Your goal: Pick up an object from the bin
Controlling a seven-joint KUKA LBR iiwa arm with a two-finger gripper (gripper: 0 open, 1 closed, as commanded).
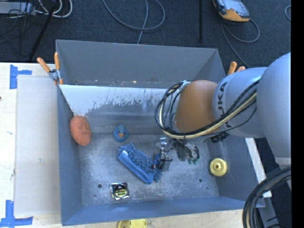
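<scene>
Obs: 1 arm [247, 103] in from the right, end effector [163, 158] low in the bin [137, 63], at the right end of the blue brush [137, 163]. Touching or just beside it: cannot tell. Whether the end effector is released or clenched: cannot tell, as the wrist and cables hide it.

Landmark = blue brush, lying flat and aslant near mid-floor. 4 other items, all apart from it:
- small blue-and-orange toy [120, 133], just behind the brush
- orange-brown lump [80, 130], well to its left, against the wall
- square packet [119, 190], in front of its left end
- yellow round piece [218, 167], well to its right, past the end effector

Step (judged): at grasp height by the brush, nothing lifted yet; brush rests on the floor.

Next move calls for: a firm hold across the brush's right end, then a straight lift. An end grip may let the long body swing or slip.
</scene>
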